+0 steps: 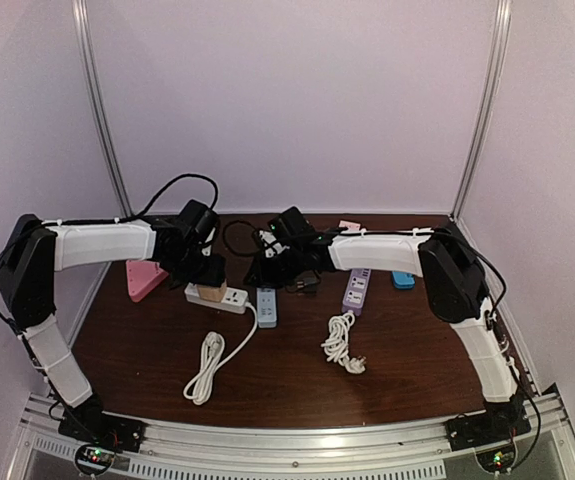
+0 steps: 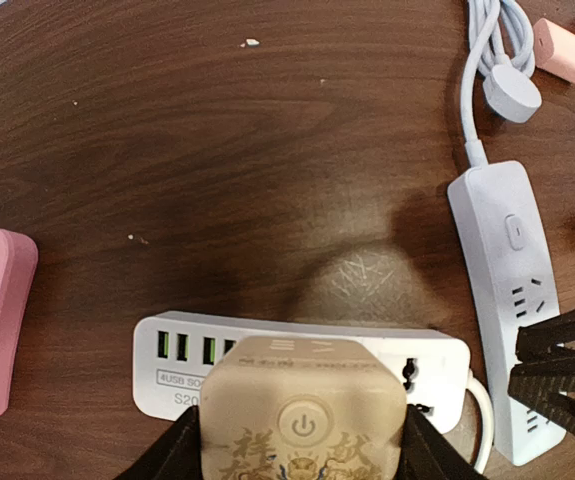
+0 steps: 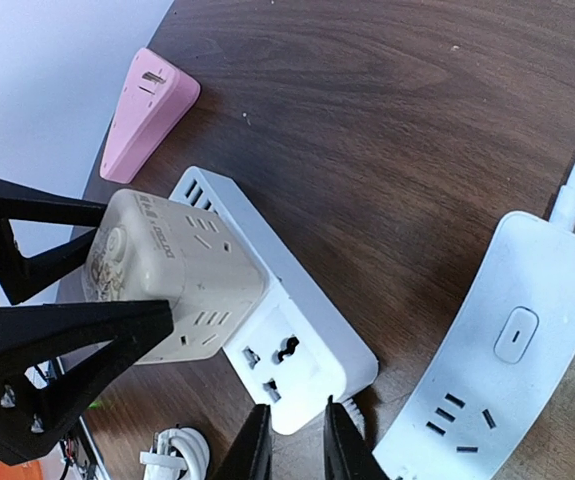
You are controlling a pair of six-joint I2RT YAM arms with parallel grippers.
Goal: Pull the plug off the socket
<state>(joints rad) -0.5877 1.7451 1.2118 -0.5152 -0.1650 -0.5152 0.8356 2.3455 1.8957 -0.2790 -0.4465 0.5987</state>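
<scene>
While our left gripper [image 2: 302, 445] pinches the beige plastic cube-shaped plug adapter [image 3: 172, 280] between its black fingers [image 2: 172, 455], one pressed to each side, the cube sits plugged into the long white power strip with green USB ports [image 3: 312, 335], its base against the strip's top. We see the cube's power-button face turned up toward the left wrist camera. The strip lies flat on the dark brown wooden table [image 3: 417, 120], left of centre in the overhead view.

Our right gripper [image 3: 295, 430] hangs at the strip's other end, by the universal socket, its jaws drawn close with only a narrow gap between them. A corner of the strip shows in that gap, but we cannot tell whether the fingers pinch anything or merely rest there.

Just beside that same end lies a pale power strip with an oval switch [image 3: 497, 350], set at an angle to the white one, with its white cord leaving at the far end. Past the USB end, and apart from it, we see a pink wedge-shaped plastic block [image 3: 147, 115] near the table's edge.

From overhead we also make out a purple power strip [image 1: 356, 290] under the right arm, and two bundled white cords [image 1: 205, 365] [image 1: 340, 340] lying nearer the arm bases, well apart from each other.
</scene>
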